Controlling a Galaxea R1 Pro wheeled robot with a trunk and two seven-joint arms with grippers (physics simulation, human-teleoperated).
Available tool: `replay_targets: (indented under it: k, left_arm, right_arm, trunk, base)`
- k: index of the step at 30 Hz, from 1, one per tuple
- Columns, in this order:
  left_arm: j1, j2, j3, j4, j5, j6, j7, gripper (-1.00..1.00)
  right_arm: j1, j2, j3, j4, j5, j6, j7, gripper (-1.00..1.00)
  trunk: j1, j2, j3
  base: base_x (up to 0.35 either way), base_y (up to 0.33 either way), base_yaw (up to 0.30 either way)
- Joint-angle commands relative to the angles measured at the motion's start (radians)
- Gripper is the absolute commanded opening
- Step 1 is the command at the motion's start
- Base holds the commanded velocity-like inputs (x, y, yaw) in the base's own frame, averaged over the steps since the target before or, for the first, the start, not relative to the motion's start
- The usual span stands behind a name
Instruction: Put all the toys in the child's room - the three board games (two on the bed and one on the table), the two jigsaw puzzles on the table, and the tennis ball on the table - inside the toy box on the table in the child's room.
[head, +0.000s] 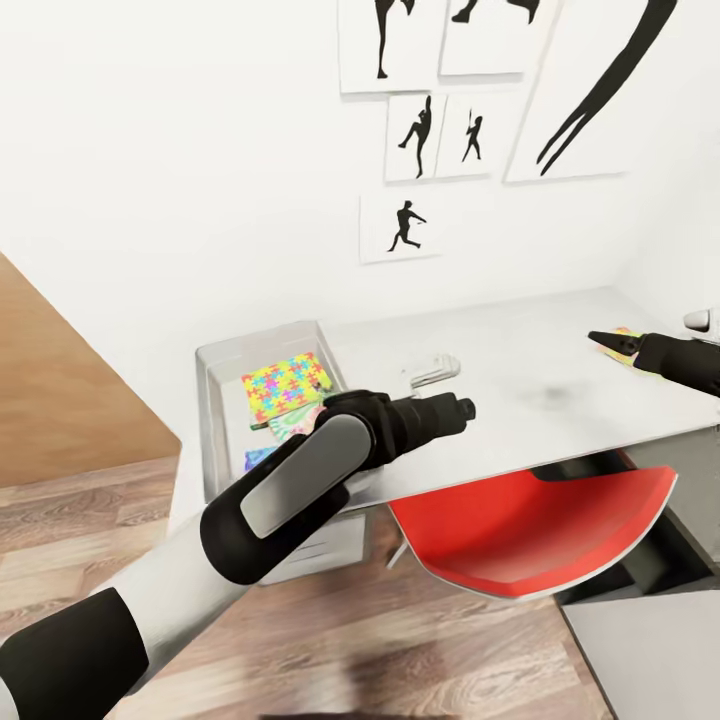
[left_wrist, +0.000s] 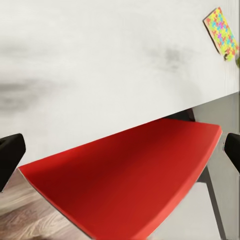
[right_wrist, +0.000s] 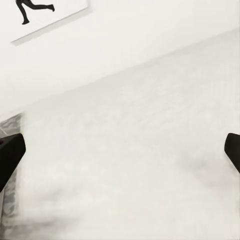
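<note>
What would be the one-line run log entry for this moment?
left gripper: open, empty | toy box: holds jigsaw puzzle | second puzzle: on table

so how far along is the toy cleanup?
Partly done. The toy box already holds a jigsaw puzzle with other colourful flat items under it. Nothing is in hand: the left gripper and right gripper both look open and empty. Left: at least the second jigsaw puzzle lying on the table near the right arm.
</note>
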Motion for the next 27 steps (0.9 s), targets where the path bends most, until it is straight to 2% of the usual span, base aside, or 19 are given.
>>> replay_targets:
  k: [1, 7, 12, 17, 27]
  left_arm:
    - [-0.002, -0.001, -0.001, 0.000, 0.002, 0.009, 0.006, 1.00]
    - [-0.001, -0.001, -0.005, 0.000, 0.002, 0.006, -0.005, 1.00]
    - [0.000, -0.001, -0.006, 0.000, 0.002, 0.005, -0.028, 1.00]
    - [0.002, -0.001, -0.007, 0.000, 0.002, 0.004, -0.056, 1.00]
    - [0.004, 0.000, -0.008, 0.001, 0.002, 0.004, -0.076, 1.00]
  right_arm:
    - [-0.001, 0.001, 0.000, 0.000, 0.009, 0.004, 0.010, 1.00]
    - [-0.001, 0.003, 0.003, -0.001, 0.009, 0.004, 0.010, 1.00]
    - [-0.001, 0.005, 0.004, -0.001, 0.010, 0.004, 0.010, 1.00]
    - [-0.001, 0.006, 0.005, -0.001, 0.010, 0.004, 0.009, 1.00]
    - [0.000, 0.007, 0.006, -0.001, 0.010, 0.004, 0.010, 1.00]
  trunk:
    - [0.001, -0.002, -0.001]
    - [0.001, -0.002, 0.006]
    - [0.001, -0.002, 0.013]
    - [0.001, -0.002, 0.021]
    - [0.001, -0.002, 0.037]
  base:
    - [0.000, -0.321, 0.000]
    - [0.000, -0.302, 0.000]
    - [0.000, -0.168, 0.000]
    - [0.000, -0.079, 0.000]
    - [0.000, -0.029, 0.000]
